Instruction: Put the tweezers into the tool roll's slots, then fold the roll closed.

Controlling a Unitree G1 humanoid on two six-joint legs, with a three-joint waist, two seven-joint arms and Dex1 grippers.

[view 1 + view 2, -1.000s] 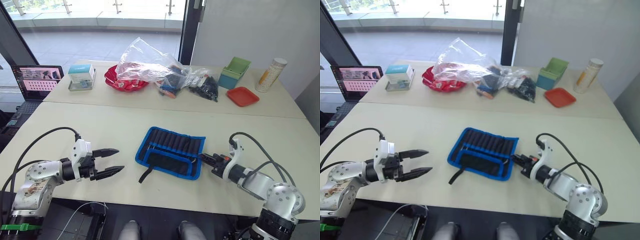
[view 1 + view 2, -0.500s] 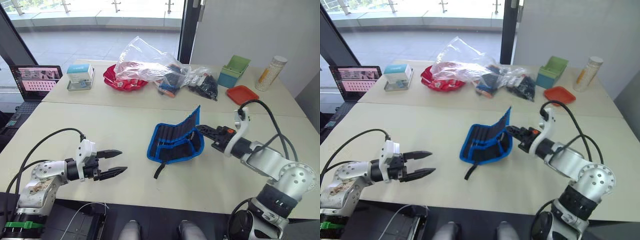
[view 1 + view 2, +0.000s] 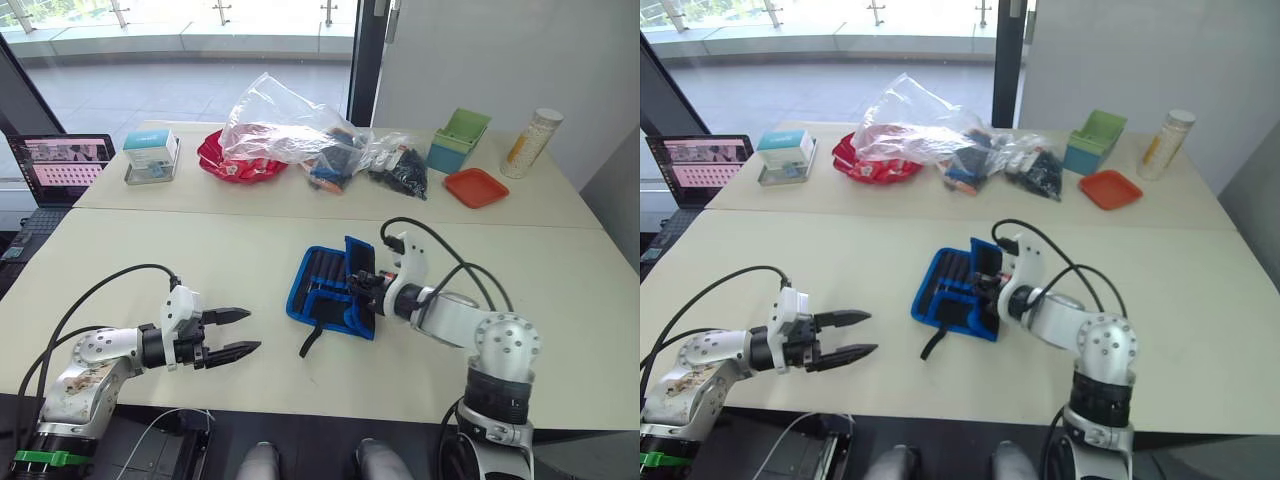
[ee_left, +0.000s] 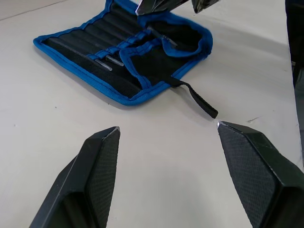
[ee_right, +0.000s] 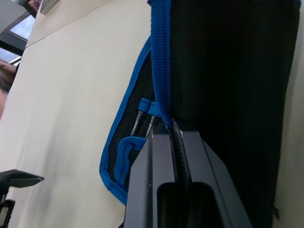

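Left eye view: nearest the camera, the left gripper (image 3: 243, 332) hovers over bare table (image 3: 150, 250), fingers spread wide, holding nothing. Just past it, mid-table, the tool roll (image 3: 325, 295) lies half folded, strap (image 3: 312, 340) trailing toward the near edge. The right gripper (image 3: 362, 285) is clamped on its blue-edged flap. Silvery tweezers (image 4: 108, 61) tips peek from the slots (image 4: 95, 40). Far back sits a clear plastic bag (image 3: 285, 125).
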